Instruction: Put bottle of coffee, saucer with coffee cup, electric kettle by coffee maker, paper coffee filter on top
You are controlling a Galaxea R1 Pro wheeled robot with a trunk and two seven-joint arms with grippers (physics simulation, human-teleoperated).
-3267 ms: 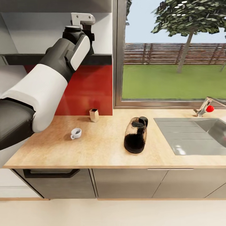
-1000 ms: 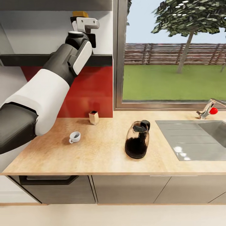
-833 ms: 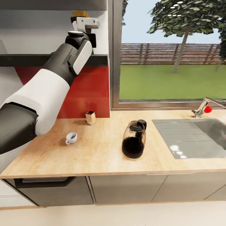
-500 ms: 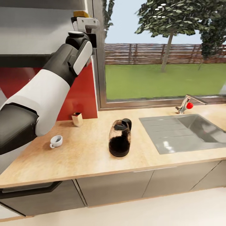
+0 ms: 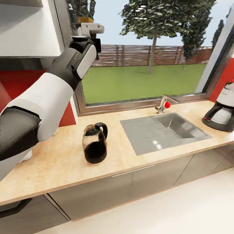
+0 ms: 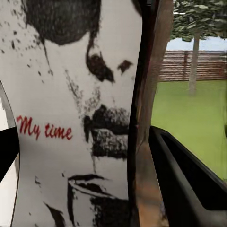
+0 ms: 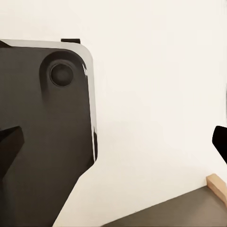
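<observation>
The left gripper (image 5: pixel 85 24) is raised high, clamped on the bottle of coffee (image 6: pixel 71 118). Below it stands the electric kettle (image 5: pixel 95 143); far right, the coffee maker (image 5: pixel 223 109). Right gripper (image 7: pixel 113 151): fingertips wide apart, holding nothing.

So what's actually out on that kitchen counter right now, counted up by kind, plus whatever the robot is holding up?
Kettles: 1, the dark electric kettle
Coffee makers: 1, the coffee maker at the counter's far end
Taps: 1, the tap by the sink
Cups: 1, the small white cup
Boxes: 1, the small box
Held bottles: 1, the coffee bottle
Total: 6
</observation>
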